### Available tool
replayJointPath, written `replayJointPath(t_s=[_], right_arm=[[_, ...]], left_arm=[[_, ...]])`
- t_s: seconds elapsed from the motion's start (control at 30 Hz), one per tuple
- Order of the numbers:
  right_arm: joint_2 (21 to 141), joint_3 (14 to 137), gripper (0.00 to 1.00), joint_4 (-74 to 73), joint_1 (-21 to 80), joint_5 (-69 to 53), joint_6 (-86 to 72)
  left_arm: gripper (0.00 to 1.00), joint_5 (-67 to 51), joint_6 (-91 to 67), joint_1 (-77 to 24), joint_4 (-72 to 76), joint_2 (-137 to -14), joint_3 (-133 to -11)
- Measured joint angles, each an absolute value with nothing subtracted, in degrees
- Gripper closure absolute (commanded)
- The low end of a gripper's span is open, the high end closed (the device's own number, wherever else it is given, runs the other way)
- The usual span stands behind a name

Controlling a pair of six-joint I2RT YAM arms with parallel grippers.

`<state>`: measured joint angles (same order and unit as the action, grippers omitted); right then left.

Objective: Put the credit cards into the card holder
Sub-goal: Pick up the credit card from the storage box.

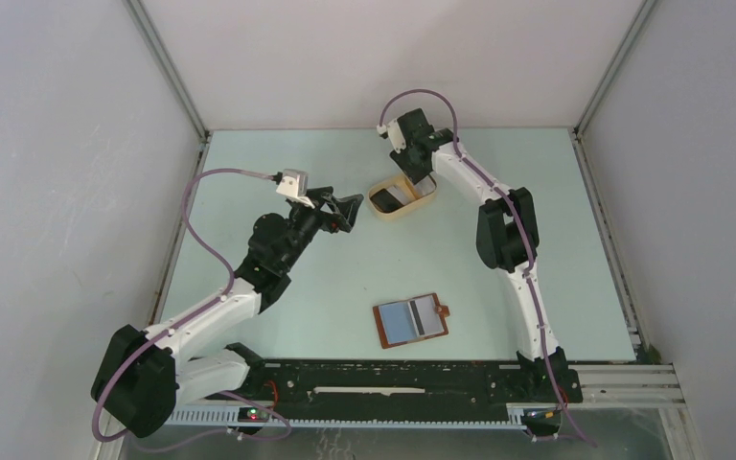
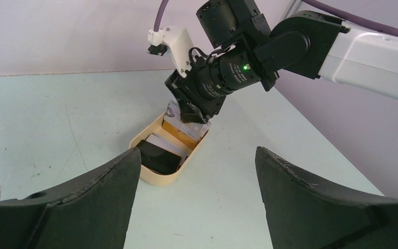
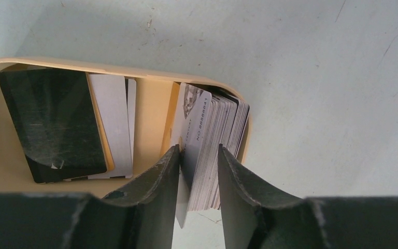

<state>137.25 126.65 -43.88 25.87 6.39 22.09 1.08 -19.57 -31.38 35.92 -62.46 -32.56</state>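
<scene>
The right gripper (image 3: 199,179) has its fingers still apart and closing on a stack of pale grey and white plastic credit cards (image 3: 207,135), not yet pinching it. The stack stands on edge at one end of the beige oval tray (image 3: 83,66). The outermost card carries a printed line that begins "NO", followed by a run of digits too small to read with certainty. A patterned patch sits at its upper corner. In the same tray, apart from the stack, a black rectangular card (image 3: 52,124) lies flat over a light grey card (image 3: 111,122).

The left gripper (image 2: 197,202) has its fingers spread wide with nothing between them. It hangs above the pale green table (image 1: 278,287), near the tray's left side, and points toward the tray.

The small reddish-brown leather folding card holder (image 1: 410,320) lies open and flat on the table near the arm bases, well apart from both grippers and from the tray. Its inside faces up, showing a grey-blue panel and a dark strip. A small closing tab projects from its right edge.
</scene>
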Motion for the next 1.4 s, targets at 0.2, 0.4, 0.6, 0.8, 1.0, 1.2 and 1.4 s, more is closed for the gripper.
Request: replayJointPath(t_s=[0.2, 0.4, 0.6, 0.8, 1.0, 1.2, 1.4], right_arm=[[136.94, 125.86, 0.68, -43.83, 26.06, 6.61, 22.24], [136.49, 125.29, 0.79, -43.86, 26.26, 6.83, 22.31], [136.27, 125.16, 0.93, -43.88, 26.74, 6.74, 22.28], [135.39, 124.57, 1.0, -44.05, 26.81, 6.35, 22.2], [134.13, 124.55, 1.0, -44.31, 26.63, 4.34, 21.69], [133.82, 124.55, 1.0, -45.69, 26.06, -0.49, 20.21], [133.51, 124.55, 1.0, -47.59, 24.93, -6.74, 18.5]], left_arm=[[0.14, 1.06, -19.57, -31.38, 35.92, -62.46, -32.56], [0.14, 1.08, -19.57, -31.38, 35.92, -62.46, -32.56], [0.14, 1.06, -19.57, -31.38, 35.92, -62.46, -32.56], [0.14, 1.06, -19.57, -31.38, 35.92, -62.46, -32.56], [0.14, 1.06, -19.57, -31.38, 35.92, -62.46, -32.56], [0.14, 1.06, -19.57, -31.38, 35.92, -62.46, -32.56], [0.14, 1.06, -19.57, -31.38, 35.92, -62.46, -32.56]])
